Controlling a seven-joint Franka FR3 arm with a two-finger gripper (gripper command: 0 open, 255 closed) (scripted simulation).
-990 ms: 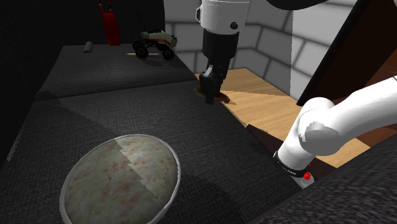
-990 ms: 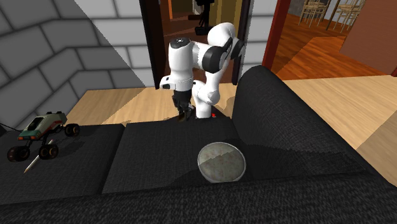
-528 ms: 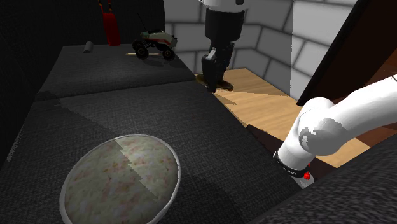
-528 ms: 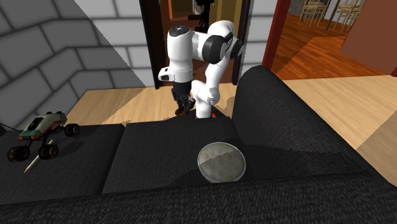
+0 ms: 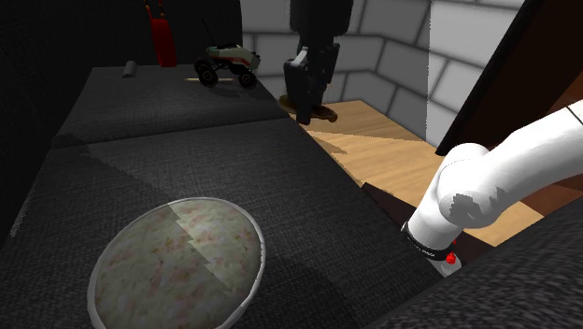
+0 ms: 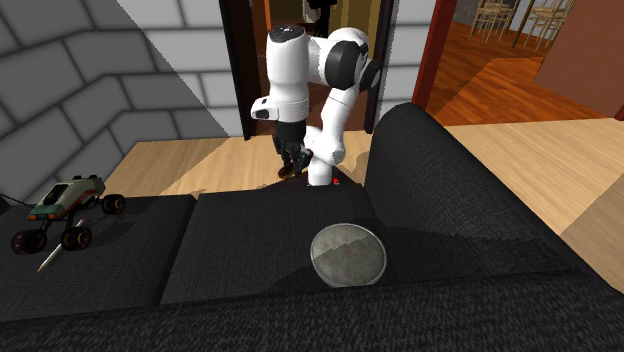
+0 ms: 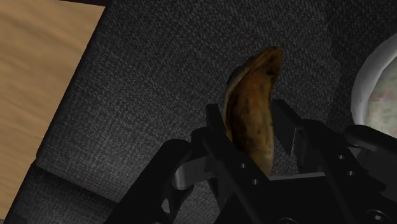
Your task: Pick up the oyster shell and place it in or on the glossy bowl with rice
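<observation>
While the end effector (image 7: 251, 130) pinches the oyster shell (image 7: 254, 95) edgewise, the rice bowl (image 5: 260, 252) lies well apart. It sits toward the shoulder view's lower left.

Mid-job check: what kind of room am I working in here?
Most likely a living room in a house: a black fabric sofa is the work surface, a toy buggy rests at one end, and wooden flooring lies beyond.

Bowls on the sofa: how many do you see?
1. The bowl lies on the sofa seat at the shoulder view's lower left, away from the gripper clasping the oyster shell. Another could hide behind the backrest.
</observation>
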